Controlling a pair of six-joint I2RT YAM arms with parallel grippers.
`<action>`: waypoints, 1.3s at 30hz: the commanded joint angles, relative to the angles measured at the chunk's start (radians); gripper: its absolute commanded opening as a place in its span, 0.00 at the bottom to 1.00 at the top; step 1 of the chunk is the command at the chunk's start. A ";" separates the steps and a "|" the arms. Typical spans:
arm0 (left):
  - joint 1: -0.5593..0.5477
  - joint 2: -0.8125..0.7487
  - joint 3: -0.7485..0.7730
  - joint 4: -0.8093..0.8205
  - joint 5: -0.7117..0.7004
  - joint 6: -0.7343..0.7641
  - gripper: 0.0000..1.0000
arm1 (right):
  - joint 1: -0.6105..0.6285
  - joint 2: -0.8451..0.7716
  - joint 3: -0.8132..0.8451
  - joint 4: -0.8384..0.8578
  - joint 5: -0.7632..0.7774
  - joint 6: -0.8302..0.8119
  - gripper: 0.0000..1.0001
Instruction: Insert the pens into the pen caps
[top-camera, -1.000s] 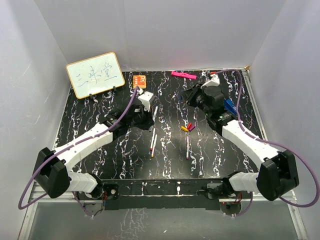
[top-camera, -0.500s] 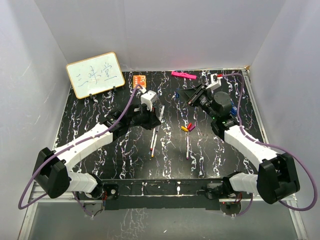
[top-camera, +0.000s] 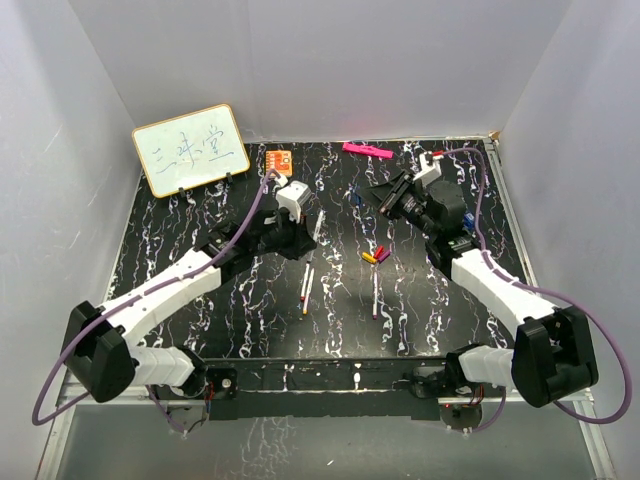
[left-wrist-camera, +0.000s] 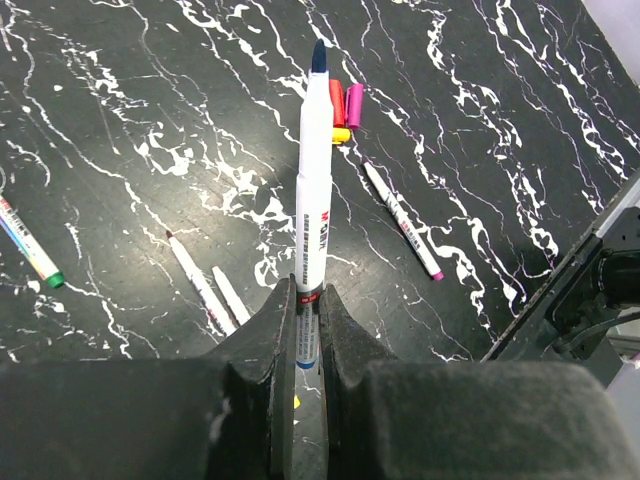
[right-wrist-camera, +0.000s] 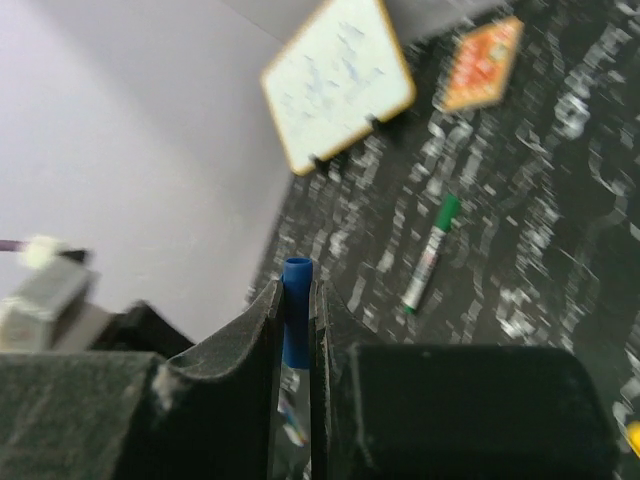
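With left tool (left-wrist-camera: 305, 293) pinching blue-tipped pen (left-wrist-camera: 315, 170) and right tool (right-wrist-camera: 296, 296) pinching blue cap (right-wrist-camera: 296, 272), misaligned axes may jam the tip

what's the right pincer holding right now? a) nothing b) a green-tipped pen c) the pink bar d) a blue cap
d: the right wrist view shows the right pincer shut on a short blue cap, its end poking out past the fingertips.

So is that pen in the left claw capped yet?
Uncapped. The pen in the left gripper shows a bare dark-blue tip; the blue cap sits in the right gripper.
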 joint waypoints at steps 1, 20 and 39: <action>0.004 -0.076 -0.012 -0.056 -0.061 0.026 0.00 | 0.000 0.001 0.095 -0.454 0.093 -0.188 0.00; 0.004 -0.087 -0.009 -0.096 -0.131 0.031 0.00 | 0.323 0.216 0.188 -0.892 0.409 -0.509 0.00; 0.004 -0.085 -0.022 -0.123 -0.185 0.039 0.00 | 0.374 0.416 0.259 -0.838 0.420 -0.579 0.14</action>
